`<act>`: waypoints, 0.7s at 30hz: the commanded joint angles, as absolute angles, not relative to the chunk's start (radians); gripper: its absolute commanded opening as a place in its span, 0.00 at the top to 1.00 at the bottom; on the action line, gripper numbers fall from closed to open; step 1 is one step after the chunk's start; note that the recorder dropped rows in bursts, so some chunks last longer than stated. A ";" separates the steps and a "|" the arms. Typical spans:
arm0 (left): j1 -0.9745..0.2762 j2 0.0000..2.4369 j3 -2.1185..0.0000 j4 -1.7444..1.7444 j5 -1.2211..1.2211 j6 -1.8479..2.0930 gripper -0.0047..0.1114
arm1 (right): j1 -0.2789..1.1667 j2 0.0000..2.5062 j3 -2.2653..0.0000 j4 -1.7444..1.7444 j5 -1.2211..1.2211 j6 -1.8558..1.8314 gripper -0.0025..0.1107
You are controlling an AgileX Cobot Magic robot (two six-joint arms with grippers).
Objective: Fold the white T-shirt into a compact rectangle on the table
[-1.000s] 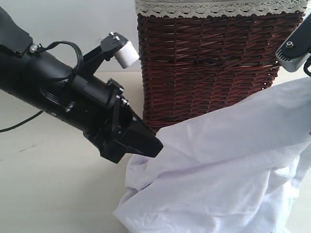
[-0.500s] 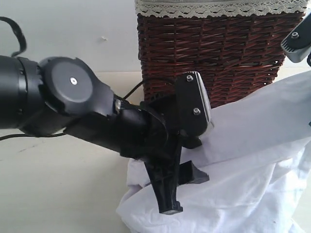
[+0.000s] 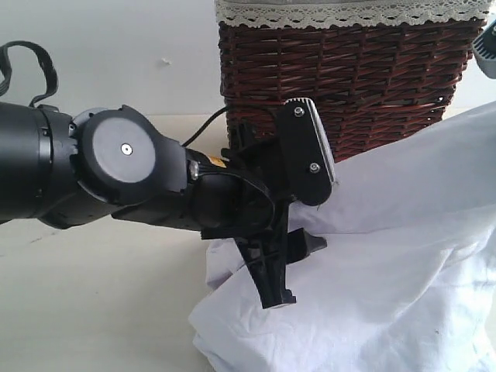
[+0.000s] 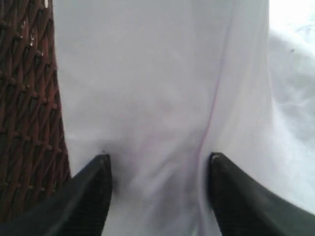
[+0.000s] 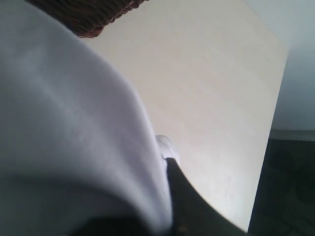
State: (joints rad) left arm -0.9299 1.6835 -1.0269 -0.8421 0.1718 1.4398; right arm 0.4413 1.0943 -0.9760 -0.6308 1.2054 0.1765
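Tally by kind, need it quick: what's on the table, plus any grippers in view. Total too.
Garments: 1, the soft white cotton T-shirt
Baskets: 1, the dark brown wicker basket with a lace-edged liner
Grippers: 2, the left gripper and the right gripper
Total: 4

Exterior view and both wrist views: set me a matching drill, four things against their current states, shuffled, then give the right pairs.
Things
1. white cotton T-shirt
2. dark brown wicker basket
3. left gripper
4. right gripper

States
A. shut on fabric, cloth draped over it
B. upright on the pale cream table, behind the cloth
C. open, jaws apart over fabric
D. bunched, unfolded, one side lifted

Pairs: 1-D, 2-B, 3-C, 4-A
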 commanded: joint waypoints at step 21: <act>-0.928 1.652 -0.907 -0.621 0.086 1.428 0.51 | 0.442 0.966 -0.977 -0.627 1.201 0.181 0.94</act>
State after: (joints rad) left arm -0.9299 1.6391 -0.9283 -0.6324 0.1860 1.4398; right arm 0.4413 0.9865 -0.9760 -0.6289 1.2074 0.1765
